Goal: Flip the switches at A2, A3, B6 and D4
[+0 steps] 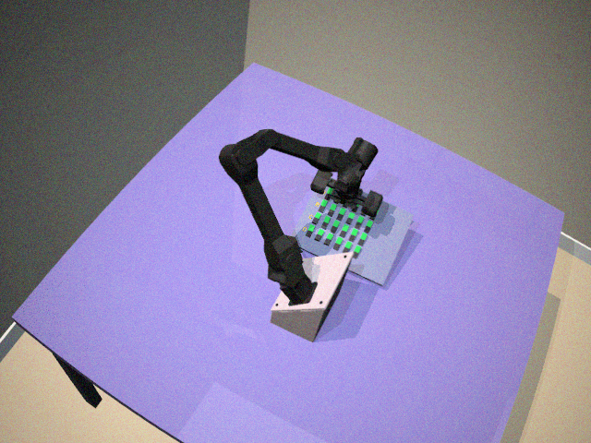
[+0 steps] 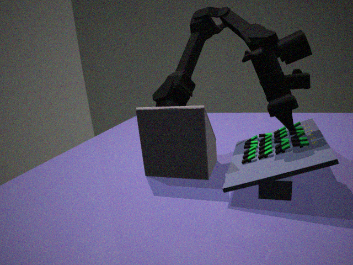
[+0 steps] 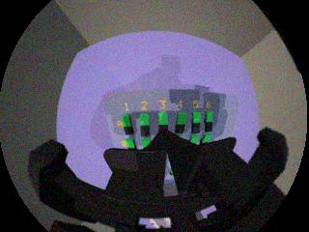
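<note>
The grey tilted panel (image 1: 393, 247) (image 2: 256, 172) (image 3: 116, 99) carries rows of green-and-black switches. My gripper (image 1: 352, 205) (image 2: 292, 131) (image 3: 162, 131) is shut and empty, its tip down at the near, black half of A3 (image 3: 163, 119). Whether the tip touches it I cannot tell; the fingers hide that half. A2 (image 3: 145, 125) is just left of the tip in the wrist view, showing both halves. B6 (image 1: 369, 223) and D4 (image 1: 339, 240) show in the top view. Which ends are raised is too small to tell surely. The fingers cover much of row B in the wrist view.
Neighbouring switches A1 (image 3: 127, 124) and A4 (image 3: 181, 123) stand close on either side of A2 and A3. The arm's wedge-shaped base (image 1: 329, 274) (image 2: 174, 142) stands by the panel's near edge. The panel rests on a dark block (image 2: 274, 190) above the purple table (image 1: 190, 309).
</note>
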You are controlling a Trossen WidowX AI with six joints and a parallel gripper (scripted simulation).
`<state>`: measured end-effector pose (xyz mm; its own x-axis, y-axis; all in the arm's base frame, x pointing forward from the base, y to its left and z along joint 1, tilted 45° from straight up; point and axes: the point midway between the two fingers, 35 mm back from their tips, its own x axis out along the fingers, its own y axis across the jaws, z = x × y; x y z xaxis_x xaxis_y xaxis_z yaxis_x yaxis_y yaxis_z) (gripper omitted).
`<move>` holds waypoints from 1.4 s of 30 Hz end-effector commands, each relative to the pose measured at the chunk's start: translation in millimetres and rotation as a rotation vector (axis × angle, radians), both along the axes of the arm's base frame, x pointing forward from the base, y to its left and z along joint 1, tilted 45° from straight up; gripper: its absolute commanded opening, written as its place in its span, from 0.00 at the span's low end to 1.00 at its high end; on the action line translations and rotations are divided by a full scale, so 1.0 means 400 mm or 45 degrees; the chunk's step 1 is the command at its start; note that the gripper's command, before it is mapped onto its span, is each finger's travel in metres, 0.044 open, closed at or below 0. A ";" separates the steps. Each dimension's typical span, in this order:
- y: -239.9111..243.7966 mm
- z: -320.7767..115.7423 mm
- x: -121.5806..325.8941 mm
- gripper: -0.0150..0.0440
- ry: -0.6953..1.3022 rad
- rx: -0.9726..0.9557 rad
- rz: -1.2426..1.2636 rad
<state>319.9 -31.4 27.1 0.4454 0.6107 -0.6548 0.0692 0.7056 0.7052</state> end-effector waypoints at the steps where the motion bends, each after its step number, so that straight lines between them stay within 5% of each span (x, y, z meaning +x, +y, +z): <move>1: -0.001 -0.003 -0.001 0.25 0.008 -0.001 -0.006; 42: 0.007 -0.011 0.005 0.25 0.008 -0.001 -0.006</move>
<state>321.8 -28.4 24.3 0.4455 0.6111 -0.6543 0.0690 0.7052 0.7056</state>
